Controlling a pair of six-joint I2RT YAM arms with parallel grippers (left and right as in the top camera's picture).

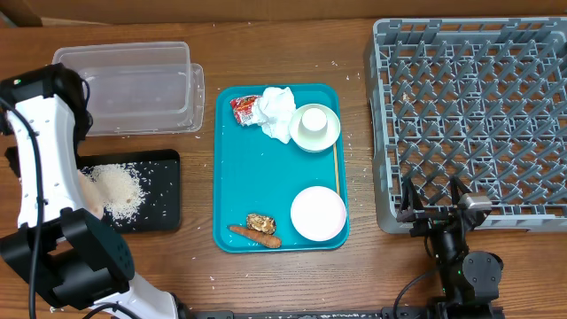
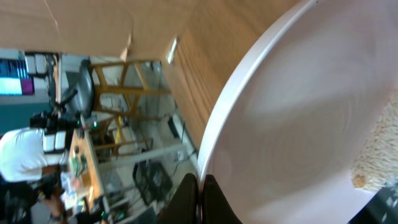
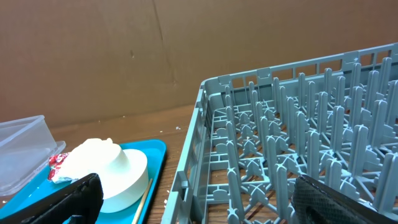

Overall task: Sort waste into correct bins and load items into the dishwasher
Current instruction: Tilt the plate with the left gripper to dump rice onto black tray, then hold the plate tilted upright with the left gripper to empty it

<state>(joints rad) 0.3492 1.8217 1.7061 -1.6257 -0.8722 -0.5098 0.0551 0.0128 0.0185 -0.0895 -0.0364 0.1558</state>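
My left gripper (image 2: 200, 199) is shut on the rim of a white plate (image 2: 298, 106) and holds it steeply tilted, with rice (image 2: 379, 149) clinging to its lower part. In the overhead view the left arm (image 1: 44, 168) hangs over the black bin (image 1: 159, 199), where a rice pile (image 1: 120, 188) lies. My right gripper (image 1: 432, 206) is open and empty at the front left corner of the grey dishwasher rack (image 1: 478, 106); its jaws show in the right wrist view (image 3: 202, 202). The teal tray (image 1: 239, 168) holds a red wrapper (image 1: 244, 108), crumpled tissue (image 1: 279, 111), an upturned white cup (image 1: 314, 127), a white bowl (image 1: 317, 213), a chopstick (image 1: 336, 168) and food scraps (image 1: 257, 230).
A clear plastic bin (image 1: 133, 84) stands at the back left, behind the black bin. Rice grains are scattered on the wooden table round the bins and tray. The rack (image 3: 298, 124) fills the right side, next to the tray (image 3: 152, 152).
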